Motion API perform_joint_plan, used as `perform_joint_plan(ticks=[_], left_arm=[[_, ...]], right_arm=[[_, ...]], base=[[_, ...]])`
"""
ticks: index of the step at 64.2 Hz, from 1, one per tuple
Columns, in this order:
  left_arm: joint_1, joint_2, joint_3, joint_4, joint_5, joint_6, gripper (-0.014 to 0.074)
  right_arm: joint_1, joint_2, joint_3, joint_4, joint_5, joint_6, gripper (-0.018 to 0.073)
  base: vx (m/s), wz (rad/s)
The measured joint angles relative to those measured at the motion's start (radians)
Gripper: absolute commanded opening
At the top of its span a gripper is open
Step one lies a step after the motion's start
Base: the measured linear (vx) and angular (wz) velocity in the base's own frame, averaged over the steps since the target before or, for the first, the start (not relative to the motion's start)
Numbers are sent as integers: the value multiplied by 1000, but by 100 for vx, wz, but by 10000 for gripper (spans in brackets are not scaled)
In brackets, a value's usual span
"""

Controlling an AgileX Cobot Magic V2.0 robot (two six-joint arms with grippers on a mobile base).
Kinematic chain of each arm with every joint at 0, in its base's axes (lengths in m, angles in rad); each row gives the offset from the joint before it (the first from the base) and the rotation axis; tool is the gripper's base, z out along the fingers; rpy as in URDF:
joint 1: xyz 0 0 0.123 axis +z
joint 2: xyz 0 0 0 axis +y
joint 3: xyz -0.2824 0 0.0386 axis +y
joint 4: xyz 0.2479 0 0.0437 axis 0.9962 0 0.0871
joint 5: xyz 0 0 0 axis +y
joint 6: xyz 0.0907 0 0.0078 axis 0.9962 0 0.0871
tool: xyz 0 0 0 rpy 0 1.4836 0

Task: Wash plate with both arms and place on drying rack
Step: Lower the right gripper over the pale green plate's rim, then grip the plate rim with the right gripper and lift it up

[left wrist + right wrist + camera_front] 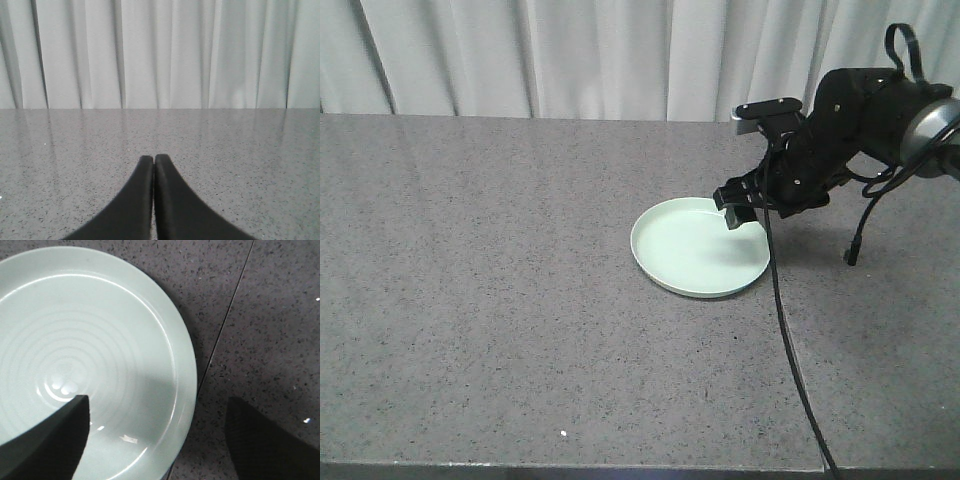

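Right wrist view, nearest first: my right gripper [157, 405] is spread wide. One finger sits at lower left over the plate [90, 340] floor, the other at lower right over bare countertop [270, 315]. The plate's right rim runs up the frame between them, so I judge the coming move to be a straight descent and pinch on that rim. I cannot tell the height above the rim from here.

Front view adds context: the plate [695, 250] lies flat, right of centre, with the right gripper [738, 208] at its upper-right rim.

Left gripper [153, 162]: fingers pressed together. That view shows only countertop and, beyond it, curtain [160, 50], no plate. The right arm is nearer. The drying rack appears in no view.
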Motion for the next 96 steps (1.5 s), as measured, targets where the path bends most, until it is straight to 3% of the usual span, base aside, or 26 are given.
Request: perform_joint_plan(ticks=[18, 27, 33, 53, 78, 96], left_arm=[[0, 0, 0, 0, 0, 0, -6], [0, 0, 0, 0, 0, 0, -6], [0, 0, 0, 0, 0, 0, -6], [0, 0, 0, 0, 0, 0, -6], [0, 0, 0, 0, 0, 0, -6], [0, 0, 0, 0, 0, 0, -6]], right_arm=[[0, 71, -5, -32, 23, 40, 532], [0, 80, -5, -40, 24, 46, 472], [0, 80, -6, -52, 26, 54, 388], [0, 95, -16, -74, 68, 78, -15], [1, 15, -10, -41, 66, 74, -8], [1, -247, -8, 101, 68, -54, -5]], base=[[0, 0], [0, 0], [0, 0], [0, 0], [0, 0], [0, 0]])
